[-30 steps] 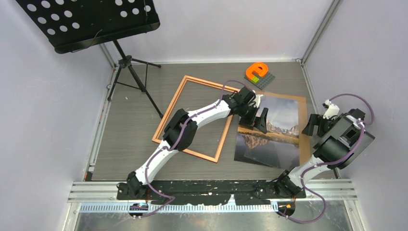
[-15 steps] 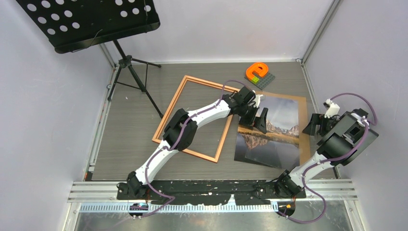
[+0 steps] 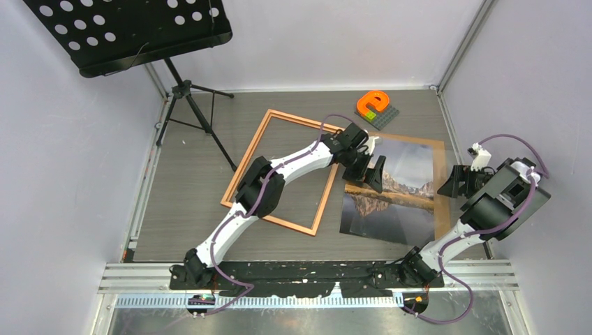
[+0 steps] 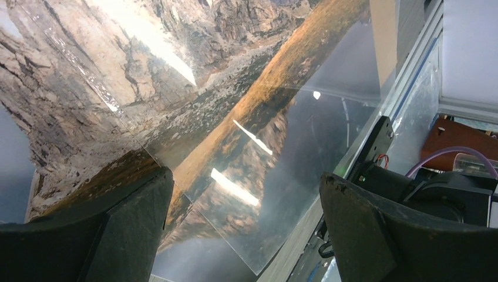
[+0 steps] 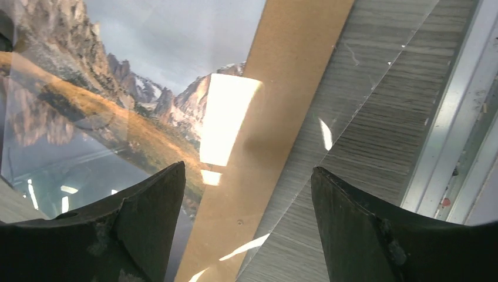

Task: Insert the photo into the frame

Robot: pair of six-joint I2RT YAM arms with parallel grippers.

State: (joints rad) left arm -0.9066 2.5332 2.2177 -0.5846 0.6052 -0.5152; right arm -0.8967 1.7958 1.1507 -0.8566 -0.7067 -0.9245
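Note:
The photo point(image 3: 394, 195), a mountain mirrored in a lake, lies flat on the table right of centre, on the brown backing board point(image 3: 439, 188). The frame point(image 3: 293, 117), with a thin orange-brown border, lies empty to its left. My left gripper point(image 3: 370, 171) is open and hovers over the photo's left edge. In the left wrist view the photo point(image 4: 176, 88) fills the space between the spread fingers point(image 4: 123, 235). My right gripper point(image 3: 457, 183) is open beside the board's right edge. The right wrist view shows the photo point(image 5: 117, 88) and the board point(image 5: 282, 88) below it.
A clear sheet point(image 5: 329, 117) seems to lie over the photo and board, reaching onto the table. An orange letter piece on a grey brick plate point(image 3: 377, 106) sits behind the photo. A music stand point(image 3: 126, 31) with its tripod point(image 3: 188, 91) stands at the back left. Walls close in on both sides.
My left gripper has shifted slightly left over the photo's left edge. My right arm has swung a little to the right. The photo and frame have not moved.

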